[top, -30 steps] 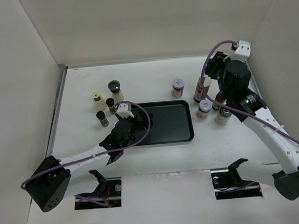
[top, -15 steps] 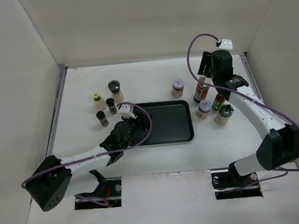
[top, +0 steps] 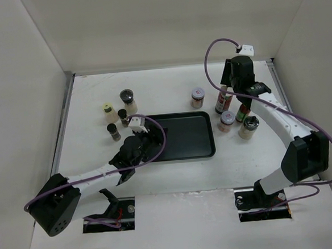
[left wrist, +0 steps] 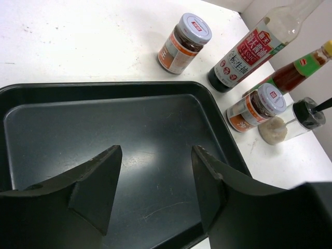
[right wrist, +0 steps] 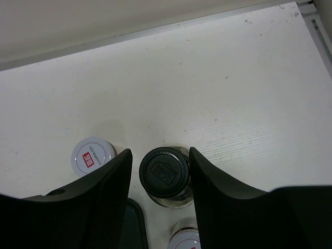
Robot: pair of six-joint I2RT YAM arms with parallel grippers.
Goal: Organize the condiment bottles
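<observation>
Tall clear bottle (left wrist: 249, 49) cut off at top edge; red sauce bottle (left wrist: 295, 75) cut off at right.

Nine condiment bottles (top: 197, 97), one tray (top: 191, 138).

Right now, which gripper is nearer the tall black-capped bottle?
Right. The right gripper sits directly above the tall bottle, fingers either side of its cap; the left gripper hangs over the tray, well away from it.

Jaws stand apart on left gripper (left wrist: 155, 150) and right gripper (right wrist: 160, 153).
</observation>
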